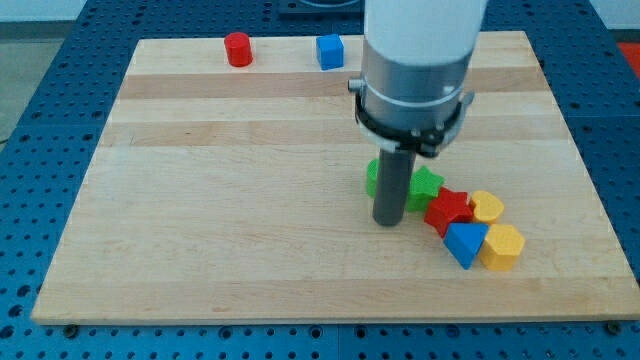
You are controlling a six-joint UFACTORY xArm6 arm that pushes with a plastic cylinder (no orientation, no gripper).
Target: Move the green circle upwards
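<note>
The green circle (372, 177) lies right of the board's middle, mostly hidden behind my dark rod. My tip (388, 221) rests on the board just below it, touching or nearly touching it. A green star (427, 186) sits right next to the rod on the view's right. A red star (449, 209), a yellow heart (487, 207), a blue triangle (465, 243) and a yellow hexagon (502, 246) cluster to the lower right of the tip.
A red cylinder (238, 49) and a blue cube (330, 51) stand near the top edge of the wooden board (200, 200). The arm's grey body (415, 70) hangs over the upper middle of the board.
</note>
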